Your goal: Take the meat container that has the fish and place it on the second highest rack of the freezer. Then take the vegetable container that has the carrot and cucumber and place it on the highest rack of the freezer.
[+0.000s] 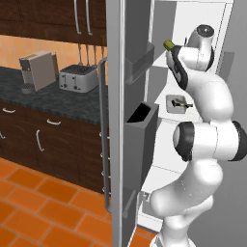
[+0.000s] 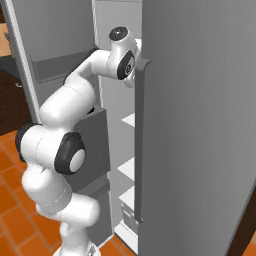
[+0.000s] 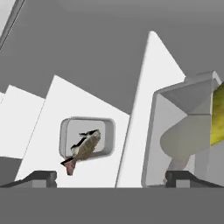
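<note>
Judging from how things lie, both steps look done: the fish container (image 3: 87,139) rests on the second highest freezer rack (image 3: 52,109) and the vegetable container (image 3: 183,127) on the highest, near the empty, released gripper (image 3: 111,177).

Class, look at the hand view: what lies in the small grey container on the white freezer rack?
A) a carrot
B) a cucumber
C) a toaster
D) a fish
D: the small grey container on the white rack holds a fish with a reddish tail, lying slantwise.
</note>
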You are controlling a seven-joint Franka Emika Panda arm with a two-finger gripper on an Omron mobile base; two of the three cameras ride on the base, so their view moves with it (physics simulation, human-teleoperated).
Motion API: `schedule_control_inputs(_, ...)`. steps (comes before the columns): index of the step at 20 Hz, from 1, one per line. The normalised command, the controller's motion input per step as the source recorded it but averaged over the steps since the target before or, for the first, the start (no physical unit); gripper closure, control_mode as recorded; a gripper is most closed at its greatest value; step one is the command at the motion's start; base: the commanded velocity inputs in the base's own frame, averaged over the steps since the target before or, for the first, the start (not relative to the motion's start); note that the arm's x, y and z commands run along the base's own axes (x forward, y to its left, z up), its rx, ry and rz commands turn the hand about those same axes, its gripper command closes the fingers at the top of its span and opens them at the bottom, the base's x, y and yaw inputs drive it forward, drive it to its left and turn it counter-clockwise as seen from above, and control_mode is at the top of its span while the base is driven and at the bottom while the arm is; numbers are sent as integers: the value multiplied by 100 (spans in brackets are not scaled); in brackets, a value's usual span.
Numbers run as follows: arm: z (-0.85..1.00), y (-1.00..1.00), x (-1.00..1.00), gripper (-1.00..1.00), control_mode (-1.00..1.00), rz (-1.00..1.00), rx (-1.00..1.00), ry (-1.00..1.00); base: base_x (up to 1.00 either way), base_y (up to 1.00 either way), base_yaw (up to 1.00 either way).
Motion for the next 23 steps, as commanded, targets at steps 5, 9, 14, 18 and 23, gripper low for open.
schedule_control_inputs(5, 34, 17, -71, -100, -100, 7, 0, -15, 0, 0, 0)
schedule_control_inputs(9, 27, 34, -92, -100, -100, 6, 0, -1, 0, 0, 0)
schedule_control_inputs(14, 24, 20, -100, -100, -100, 0, 0, 0, 0, 0, 0)
schedule_control_inputs(18, -4, 24, -100, -100, -100, 0, 0, 3, 0, 0, 0)
schedule_control_inputs(23, -9, 7, -92, -100, -100, 0, 0, 11, 0, 0, 0)
